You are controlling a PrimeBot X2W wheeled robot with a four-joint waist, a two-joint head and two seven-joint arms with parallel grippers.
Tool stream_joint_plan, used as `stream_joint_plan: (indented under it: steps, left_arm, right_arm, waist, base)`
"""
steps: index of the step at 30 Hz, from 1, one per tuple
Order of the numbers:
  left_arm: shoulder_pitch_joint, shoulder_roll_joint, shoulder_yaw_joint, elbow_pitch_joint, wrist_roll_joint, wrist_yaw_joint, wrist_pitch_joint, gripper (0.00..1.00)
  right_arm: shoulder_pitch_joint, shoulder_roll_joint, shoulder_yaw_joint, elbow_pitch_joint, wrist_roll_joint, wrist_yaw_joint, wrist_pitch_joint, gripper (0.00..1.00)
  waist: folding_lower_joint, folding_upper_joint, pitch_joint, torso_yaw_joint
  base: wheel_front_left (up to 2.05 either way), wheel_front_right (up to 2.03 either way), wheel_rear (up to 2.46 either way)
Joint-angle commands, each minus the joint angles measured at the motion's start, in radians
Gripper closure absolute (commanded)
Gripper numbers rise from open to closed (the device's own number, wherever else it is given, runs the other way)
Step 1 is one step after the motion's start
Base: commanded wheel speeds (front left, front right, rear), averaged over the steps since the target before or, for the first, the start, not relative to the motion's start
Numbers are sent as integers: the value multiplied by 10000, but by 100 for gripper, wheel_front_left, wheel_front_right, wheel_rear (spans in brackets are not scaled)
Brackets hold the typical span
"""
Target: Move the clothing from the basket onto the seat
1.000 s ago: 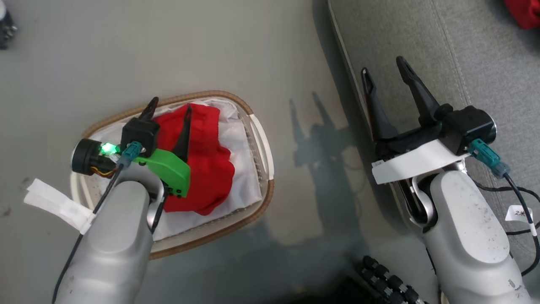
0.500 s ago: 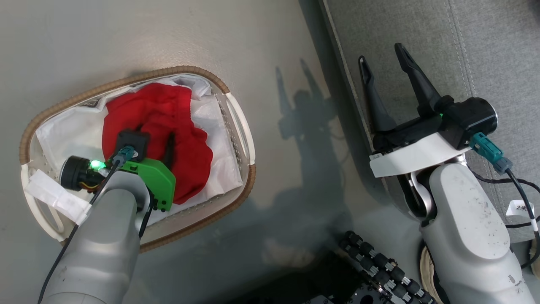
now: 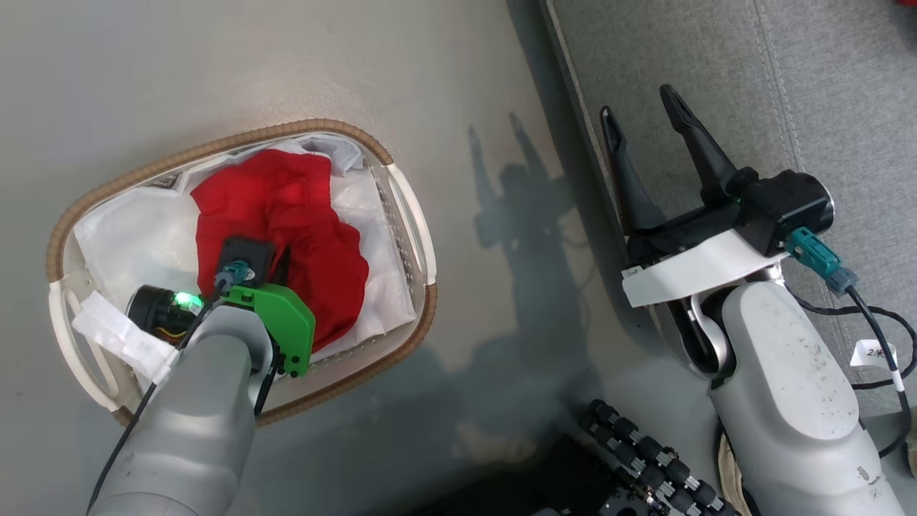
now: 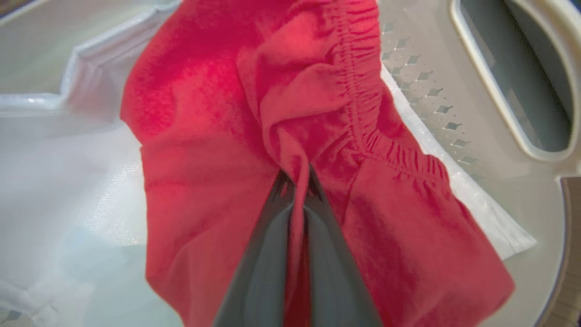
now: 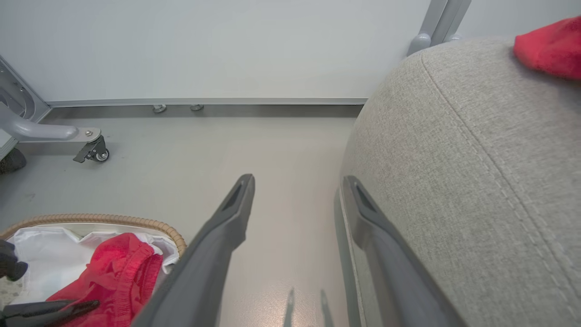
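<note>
pinching red garment fold between left gripper fingertips, inside basket.

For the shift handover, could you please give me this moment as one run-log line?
left claw: shut on red garment | red garment: in basket | right claw: open, empty, at seat edge

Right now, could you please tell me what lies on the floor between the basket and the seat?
Nothing: between the basket and the seat the floor is bare, crossed by shadows alone, as the head view shows.
</note>
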Motion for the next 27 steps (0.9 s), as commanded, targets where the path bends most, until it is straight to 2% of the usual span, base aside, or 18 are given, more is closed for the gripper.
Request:
stream_joint_plan:
  steps: [1,9,13,27]
  left_arm:
    - [194,-40,-102,52,-137,-27,-11,100]
    - [914,-99,-497,-650,-877,-27,-41,100]
    - [1456,-119,-314,-1385,-1179,-27,-33,100]
    - [3327,-322,195,-3974,-889,-27,-36,100]
  right_arm:
    - [7,-24,-2,69,18,-10,-1,0]
    - [317,-29,-39,470,-26,-10,-1,0]
    - [541,-30,-161,668,-81,-10,-3,0]
    - [1514,-33,-559,1414,-173,-10,-1,0]
  waist:
    - [-1,-1,-237,47]
    - [-1,-1,-1394,324]
    - [-1,-1,-2117,596]
    - [-1,-1,-4549,1567]
  base:
    - [0,0,0]
    - [0,0,0]
    - [0,0,0]
    - [0,0,0]
